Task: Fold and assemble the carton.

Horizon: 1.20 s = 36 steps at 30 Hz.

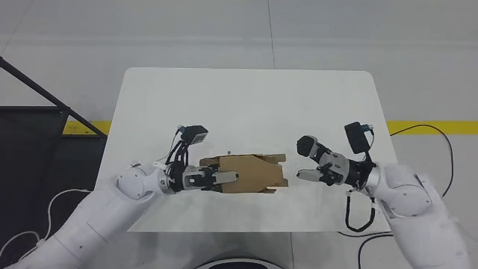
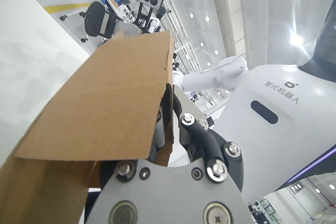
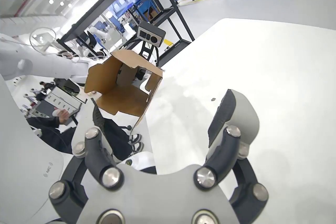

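Carton [image 1: 258, 172] clamped in left claw [image 1: 228, 178] — right claw [image 1: 305, 160] spread nearby.

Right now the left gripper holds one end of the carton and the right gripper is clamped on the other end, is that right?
Not quite. The left gripper does hold one end of the carton, but the right gripper is not clamped on the other end: it is open and apart from the carton, touching nothing. The top view shows the gap between them.
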Tool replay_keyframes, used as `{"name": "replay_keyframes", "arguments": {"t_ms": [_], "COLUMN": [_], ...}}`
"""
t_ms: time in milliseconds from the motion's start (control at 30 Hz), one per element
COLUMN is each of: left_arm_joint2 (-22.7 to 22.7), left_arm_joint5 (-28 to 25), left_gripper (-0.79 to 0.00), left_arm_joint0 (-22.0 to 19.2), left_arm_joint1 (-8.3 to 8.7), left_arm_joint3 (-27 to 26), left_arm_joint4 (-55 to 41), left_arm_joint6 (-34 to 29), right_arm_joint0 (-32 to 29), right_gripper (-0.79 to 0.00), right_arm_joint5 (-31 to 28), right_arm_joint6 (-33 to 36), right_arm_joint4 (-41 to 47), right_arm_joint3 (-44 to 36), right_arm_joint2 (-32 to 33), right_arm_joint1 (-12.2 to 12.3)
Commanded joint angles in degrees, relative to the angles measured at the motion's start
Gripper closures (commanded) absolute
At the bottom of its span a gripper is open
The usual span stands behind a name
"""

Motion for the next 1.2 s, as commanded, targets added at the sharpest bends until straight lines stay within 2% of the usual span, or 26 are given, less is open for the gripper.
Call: {"name": "replay_keyframes", "arguments": {"t_ms": [0, 133, 433, 567, 633, 800, 1033, 1167], "left_arm_joint2": [0.6, 1.1, 1.0, 0.2, -0.1, -1.3, -4.6, -6.7], "left_arm_joint5": [0.4, -0.5, -0.8, 2.3, 3.5, 8.0, 16.1, 19.1], "left_gripper": [0.000, 0.000, 0.000, 0.000, 0.000, 0.000, 0.000, 0.000], "left_arm_joint0": [-0.6, -1.4, -1.4, -0.8, -0.7, -1.2, -1.3, -0.6], "left_arm_joint1": [0.55, 1.53, 1.61, 1.32, 1.17, 1.04, 0.74, 0.25], "left_arm_joint3": [0.0, 1.0, 1.2, 0.7, 0.9, 2.9, 2.5, 2.2], "left_arm_joint4": [-0.4, -0.9, -0.8, -2.6, -6.3, -14.3, -21.0, -22.7], "left_arm_joint6": [-0.4, 0.5, 0.8, 2.7, 1.1, -7.9, -16.0, -19.0], "right_arm_joint0": [-1.0, -1.0, -1.0, -1.4, -1.7, -2.5, -3.4, -3.4], "right_gripper": [-0.785, -0.785, -0.785, -0.785, -0.785, -0.785, -0.785, -0.785], "right_arm_joint5": [0.2, 0.2, 0.3, -1.6, -2.3, -4.3, -2.4, -2.4], "right_arm_joint6": [-1.1, -1.1, -1.5, -2.8, -3.4, -4.8, -7.2, -7.2], "right_arm_joint4": [-3.0, -3.0, -3.3, -8.8, -11.7, -18.8, -28.8, -28.8], "right_arm_joint3": [-1.2, -1.2, -1.8, -4.9, -5.9, -9.1, -14.1, -14.1], "right_arm_joint2": [0.9, 0.9, 0.9, 1.3, 2.0, 3.0, 4.3, 4.3], "right_arm_joint1": [0.1, 0.1, 0.1, 0.1, 0.2, 0.4, 0.4, 0.4]}}
